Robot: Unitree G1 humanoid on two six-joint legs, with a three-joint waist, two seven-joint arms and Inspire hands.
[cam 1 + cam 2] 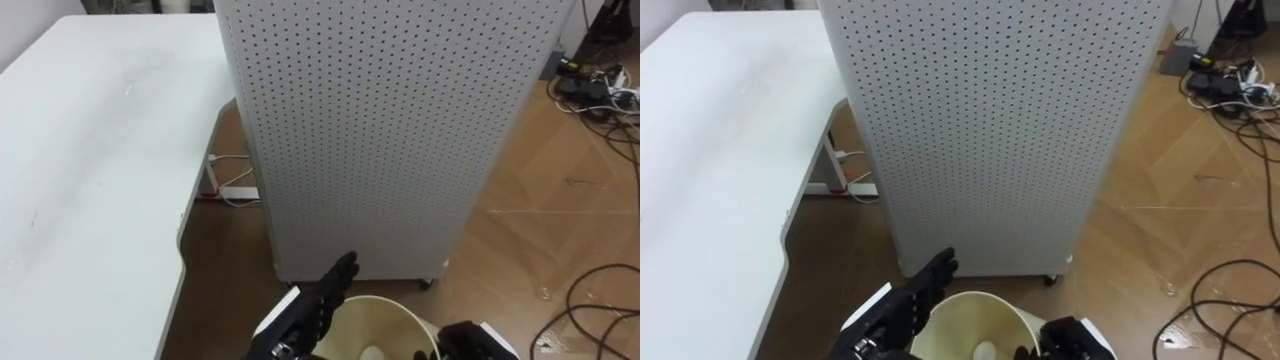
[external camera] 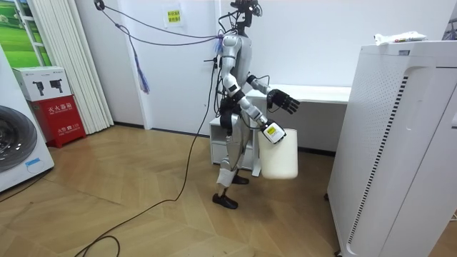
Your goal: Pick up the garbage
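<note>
I stand between a white table (image 2: 321,93) and a tall white perforated cabinet (image 1: 380,130). My right hand (image 1: 465,345) is shut on the rim of a cream waste bin (image 1: 385,320), which hangs at my side in the room view (image 2: 280,153). A small pale object (image 1: 372,352) lies inside the bin. My left hand (image 1: 320,305) is open, fingers straight, held out over the bin's left rim toward the cabinet; in the room view this left hand (image 2: 284,102) is raised in front of my chest. A crumpled white piece of garbage (image 2: 400,37) lies on top of the cabinet.
The table (image 1: 90,180) fills my left side, with a power strip and cord (image 1: 235,192) on the floor under it. Dark cables (image 1: 600,300) trail over the wooden floor at right. A washing machine (image 2: 18,146) and a red box (image 2: 61,118) stand at the room view's left.
</note>
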